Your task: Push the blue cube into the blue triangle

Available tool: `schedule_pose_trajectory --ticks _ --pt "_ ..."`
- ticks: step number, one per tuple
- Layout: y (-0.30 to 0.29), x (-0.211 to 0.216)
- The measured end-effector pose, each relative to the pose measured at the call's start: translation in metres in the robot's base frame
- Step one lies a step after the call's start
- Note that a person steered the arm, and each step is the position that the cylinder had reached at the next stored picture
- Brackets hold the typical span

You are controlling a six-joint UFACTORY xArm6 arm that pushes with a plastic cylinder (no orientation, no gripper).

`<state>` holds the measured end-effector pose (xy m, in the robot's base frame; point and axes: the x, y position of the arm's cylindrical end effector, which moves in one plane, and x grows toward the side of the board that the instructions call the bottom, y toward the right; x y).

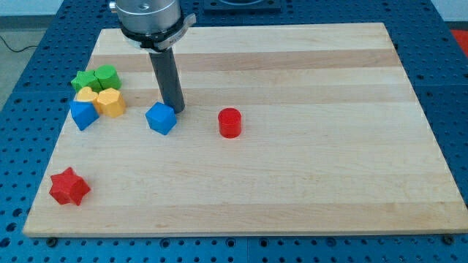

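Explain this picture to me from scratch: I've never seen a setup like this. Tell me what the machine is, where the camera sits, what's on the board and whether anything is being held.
There is one picture, looking down at a wooden board at a slant. The machine is a robot arm ending in a dark rod. It has no fingers, so nothing is held; it only pushes.

My tip sits just to the upper right of the blue cube.

At the left lie the blue triangle, two yellow blocks and two green blocks, bunched together. A red cylinder stands near the middle, and a red star lies at the lower left.

Pale matt wooden board (292,183); matt plastic-looking blue cube (161,118).
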<state>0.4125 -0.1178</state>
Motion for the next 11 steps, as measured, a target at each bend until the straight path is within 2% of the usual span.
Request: schedule_pose_trajectory --ticks 2,3,5,6,7,9,10,11 --pt "0.038 0.018" --pt "0.014 0.028" --pt "-0.081 0.028" --pt "-0.105 0.029" --pt "-0.101 0.046" --pt "-0.064 0.091" --pt "0.011 0.102" --pt "0.112 0.101"
